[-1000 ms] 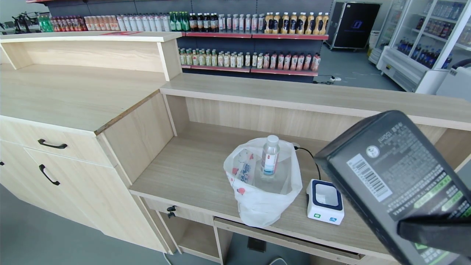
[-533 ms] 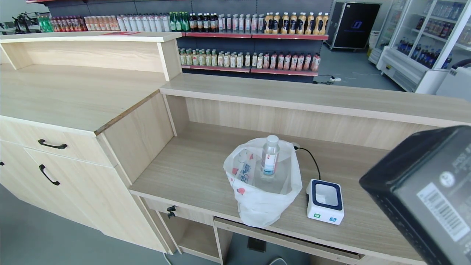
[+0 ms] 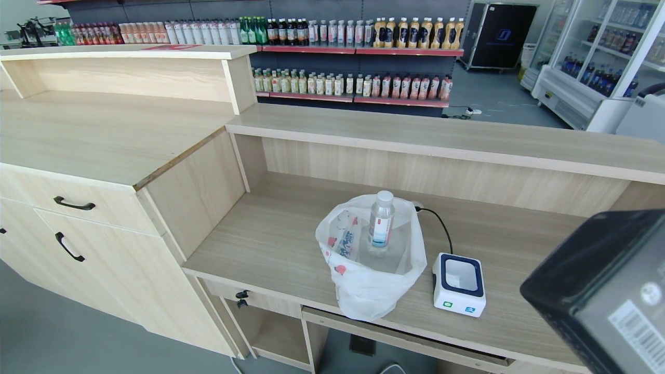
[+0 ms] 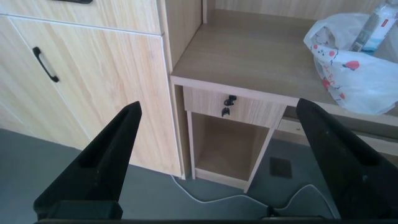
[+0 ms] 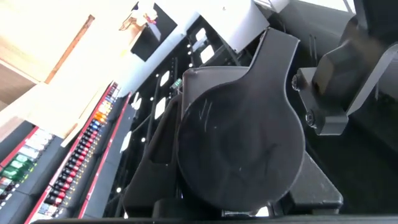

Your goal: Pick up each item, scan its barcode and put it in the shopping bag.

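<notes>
The black rectangular box with a white barcode label (image 3: 602,291) is hanging in the air at the head view's lower right, over the near right end of the light wooden counter (image 3: 270,244) and right of the white, blue-framed barcode scanner (image 3: 460,285); I cannot tell whether the right gripper is clamping it. The translucent white plastic shopping bag with red prints (image 3: 363,291) is sitting open just left of the scanner, with a clear white-capped water bottle (image 3: 382,223) standing upright inside. The left gripper (image 4: 219,106) is hanging low before the counter's front, jaws spread wide.
</notes>
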